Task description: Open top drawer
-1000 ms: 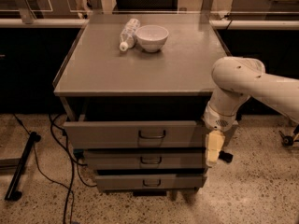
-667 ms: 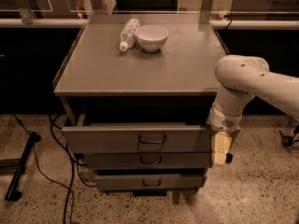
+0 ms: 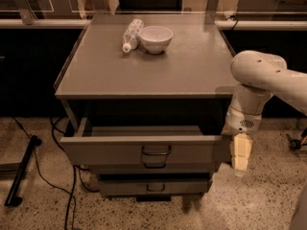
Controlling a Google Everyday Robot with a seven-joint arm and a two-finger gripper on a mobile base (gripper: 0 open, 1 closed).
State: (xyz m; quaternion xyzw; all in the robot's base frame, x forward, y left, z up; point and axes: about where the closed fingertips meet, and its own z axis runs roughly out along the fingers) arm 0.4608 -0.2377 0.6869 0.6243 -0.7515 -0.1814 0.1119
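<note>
On a speckled floor [image 3: 261, 200] stands a grey cabinet [image 3: 192, 73], with a bottle [image 3: 132, 34] and a bowl [image 3: 155, 38] far back on its top. The top drawer [image 3: 105, 150] sits pulled out toward the near side. My gripper [image 3: 241, 152] hangs pointing down just beside the drawer's right end; I cannot tell how far open it is or whether it holds anything.
</note>
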